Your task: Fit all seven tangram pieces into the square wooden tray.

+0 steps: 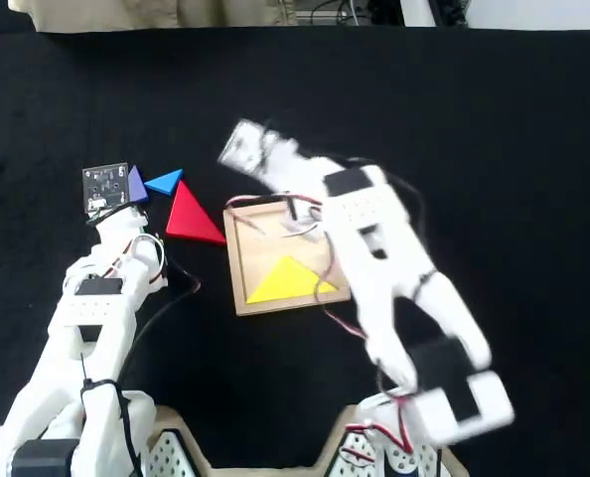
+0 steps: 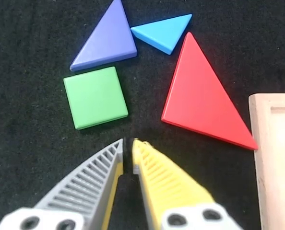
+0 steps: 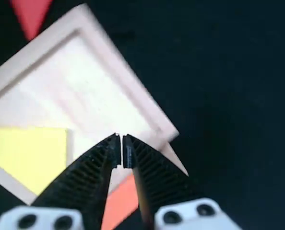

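Observation:
The square wooden tray (image 1: 243, 268) holds a yellow triangle (image 1: 285, 281) in its near half. My right gripper (image 3: 120, 141) is shut over the tray's rim (image 3: 133, 91), with the yellow triangle (image 3: 29, 155) to one side. An orange piece (image 3: 119, 203) shows beneath its fingers; I cannot tell whether they touch it. My left gripper (image 2: 128, 143) is slightly open and hovers just short of the green square (image 2: 95, 97). Around the square lie a purple triangle (image 2: 108, 40), a light blue triangle (image 2: 162, 31) and a large red triangle (image 2: 202, 96). The red triangle (image 1: 191, 217) lies just left of the tray.
The right arm (image 1: 374, 238) stretches across the tray's right side and hides part of it. The left arm (image 1: 96, 298) lies along the table's left. Black cloth (image 1: 474, 119) covers the whole table, with open room at the far right.

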Robot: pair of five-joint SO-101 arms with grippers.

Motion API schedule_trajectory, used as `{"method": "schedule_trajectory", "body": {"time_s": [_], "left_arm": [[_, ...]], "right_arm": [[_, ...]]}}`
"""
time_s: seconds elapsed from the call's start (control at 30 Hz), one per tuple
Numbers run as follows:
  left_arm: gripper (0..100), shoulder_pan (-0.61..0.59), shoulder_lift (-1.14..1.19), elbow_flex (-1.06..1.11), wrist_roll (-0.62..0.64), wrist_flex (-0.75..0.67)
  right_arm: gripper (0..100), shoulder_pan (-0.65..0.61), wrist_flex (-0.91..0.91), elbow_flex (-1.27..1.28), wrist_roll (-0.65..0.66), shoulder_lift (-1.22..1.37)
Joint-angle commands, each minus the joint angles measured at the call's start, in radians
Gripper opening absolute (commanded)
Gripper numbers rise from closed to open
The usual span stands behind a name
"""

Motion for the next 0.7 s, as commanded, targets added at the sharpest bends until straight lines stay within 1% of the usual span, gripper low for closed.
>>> {"method": "schedule_trajectory", "body": {"time_s": [0.0,0.07,0.1,0.13,0.23,0.27,0.33,0.4,0.47,0.53,0.67], "left_arm": [[14,0.005,0.046,-0.105,0.011,0.055],[16,0.005,0.114,-0.170,0.008,0.100],[16,0.004,0.149,-0.216,0.006,0.144],[16,0.002,0.183,-0.275,-0.002,0.210],[16,-0.028,0.288,-0.499,-0.075,0.443],[16,-0.041,0.324,-0.568,-0.077,0.509],[16,-0.062,0.384,-0.685,-0.051,0.624],[16,-0.065,0.442,-0.771,0.017,0.706],[16,-0.059,0.486,-0.811,0.104,0.760],[16,-0.041,0.514,-0.817,0.184,0.770],[16,-0.002,0.517,-0.826,0.262,0.767]], "right_arm": [[1.1,0.060,0.012,0.045,-0.141,-0.199],[1.1,0.086,0.012,0.097,-0.216,-0.272],[1.1,0.101,0.017,0.124,-0.256,-0.302],[1.1,0.120,0.018,0.151,-0.298,-0.323],[1.1,0.184,0.018,0.231,-0.414,-0.346],[1.1,0.204,0.014,0.259,-0.440,-0.346],[1.1,0.235,0.003,0.312,-0.477,-0.346],[1.1,0.253,-0.043,0.369,-0.500,-0.348],[1.1,0.250,-0.118,0.437,-0.526,-0.348],[1.1,0.250,-0.207,0.499,-0.549,-0.348],[1.1,0.252,-0.305,0.564,-0.552,-0.346]]}}
